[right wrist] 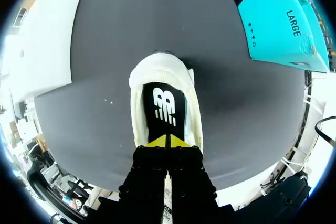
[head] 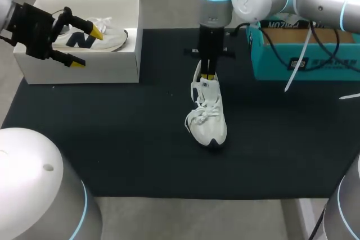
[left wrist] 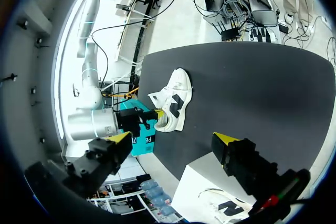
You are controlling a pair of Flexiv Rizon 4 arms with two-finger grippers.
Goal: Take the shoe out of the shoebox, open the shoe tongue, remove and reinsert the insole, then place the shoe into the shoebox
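Note:
A white shoe (head: 207,117) stands upright on the black mat, toe toward the table's front edge. My right gripper (head: 208,76) comes down from above onto its opening. In the right wrist view the shoe (right wrist: 137,114) lies open under that gripper (right wrist: 168,141), showing the black insole (right wrist: 164,109). The yellow tips are pressed together at the tongue end with a thin white strip between the fingers. The white shoebox (head: 84,74) stands at the back left and holds a second white shoe (head: 115,39). My left gripper (head: 87,47) hangs open above the box and holds nothing.
A teal box (head: 304,54) sits at the back right, close to my right arm, with cables draped over it. The black mat (head: 112,139) covers the table. From the left wrist, the shoe (left wrist: 173,100) lies far ahead of the gripper (left wrist: 173,139), with the shoebox (left wrist: 205,179) just below.

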